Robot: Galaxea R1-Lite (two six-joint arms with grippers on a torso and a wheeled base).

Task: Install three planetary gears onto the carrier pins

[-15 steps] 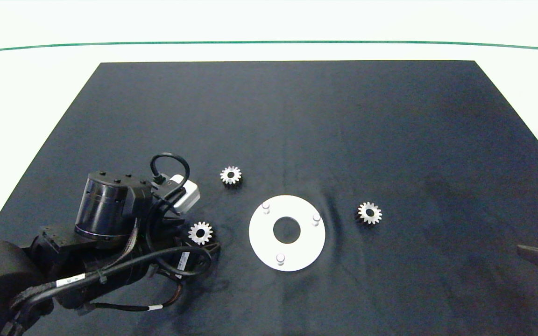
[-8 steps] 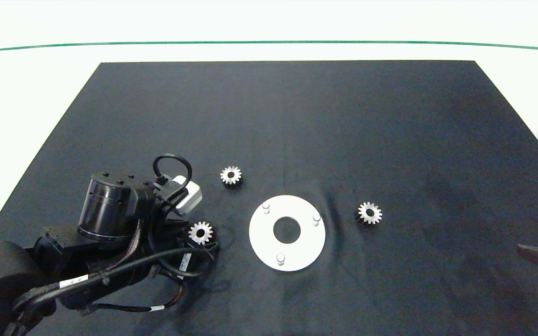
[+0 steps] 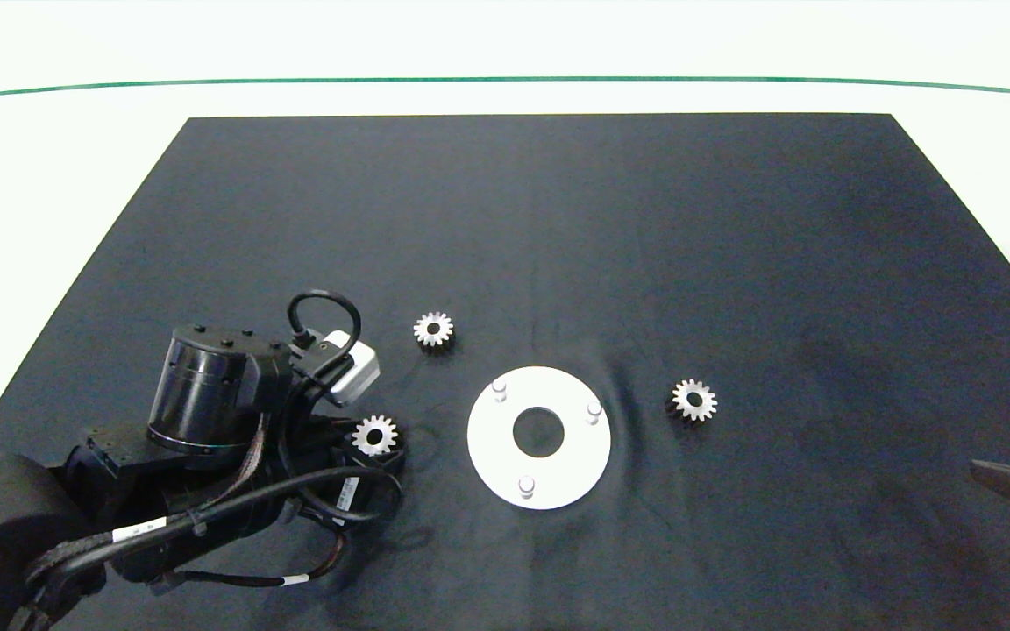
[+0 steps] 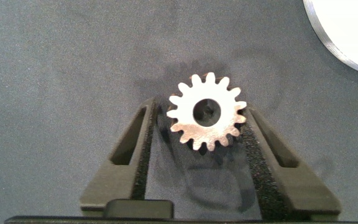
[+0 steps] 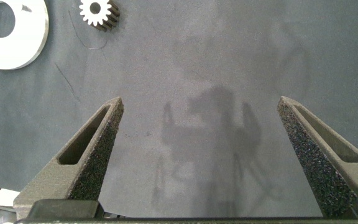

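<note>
Silvery teeth of one of the planetary gears (image 4: 207, 119) sit between the left gripper (image 3: 375, 447) jaws, closing on it at lower left of the head view, just beside the white disc (image 3: 538, 437) with its three carrier pins (image 3: 526, 485). Two other gears lie on the black mat (image 3: 558, 219): one (image 3: 433, 330) above-left of the disc, one (image 3: 694, 400) to its right. At the right edge, the right gripper (image 5: 207, 130) hangs with jaws wide apart.
</note>
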